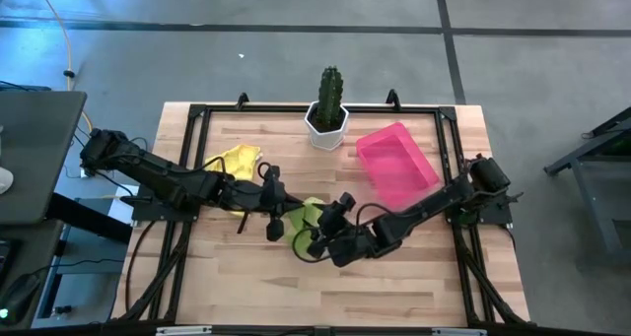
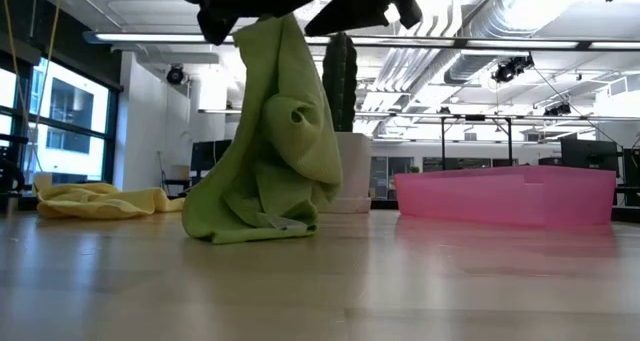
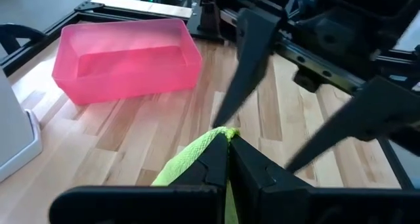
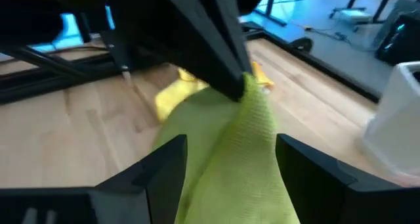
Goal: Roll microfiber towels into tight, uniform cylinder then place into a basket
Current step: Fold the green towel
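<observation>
The lime green towel hangs bunched at the table's middle, with its lower end on the wood. My left gripper is shut on its top. My right gripper is open, level with the towel's upper part, one finger on each side of it. Whether those fingers touch the cloth I cannot tell. The yellow towel lies crumpled on the table at the far left. The pink tray stands at the far right. My left gripper pinches the lime green towel's top edge between its two fingertips. One layer or several, I cannot tell. The towel hangs slack below the fingers, and its lower end rests on the table.
A white pot with a cactus stands at the far edge, between the yellow towel and the pink tray. A black frame runs around the table top. Bare wood lies toward the near edge.
</observation>
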Controlling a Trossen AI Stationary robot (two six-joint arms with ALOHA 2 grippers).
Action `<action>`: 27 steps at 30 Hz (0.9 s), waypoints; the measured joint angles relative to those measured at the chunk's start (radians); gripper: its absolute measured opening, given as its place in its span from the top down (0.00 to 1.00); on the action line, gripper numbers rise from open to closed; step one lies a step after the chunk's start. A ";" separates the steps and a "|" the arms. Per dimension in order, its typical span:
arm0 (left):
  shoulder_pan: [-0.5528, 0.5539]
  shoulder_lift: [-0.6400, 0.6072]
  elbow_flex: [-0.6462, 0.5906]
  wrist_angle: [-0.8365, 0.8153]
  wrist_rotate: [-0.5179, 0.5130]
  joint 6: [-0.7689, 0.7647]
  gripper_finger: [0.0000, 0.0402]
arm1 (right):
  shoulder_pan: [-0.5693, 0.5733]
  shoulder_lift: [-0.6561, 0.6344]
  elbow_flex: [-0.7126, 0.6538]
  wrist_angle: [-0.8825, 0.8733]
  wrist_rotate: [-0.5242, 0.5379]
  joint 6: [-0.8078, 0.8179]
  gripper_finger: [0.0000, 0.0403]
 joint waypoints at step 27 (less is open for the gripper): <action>-0.001 0.000 0.000 0.093 0.194 0.026 1.00 | -0.153 0.002 0.000 -0.339 0.152 -0.089 0.44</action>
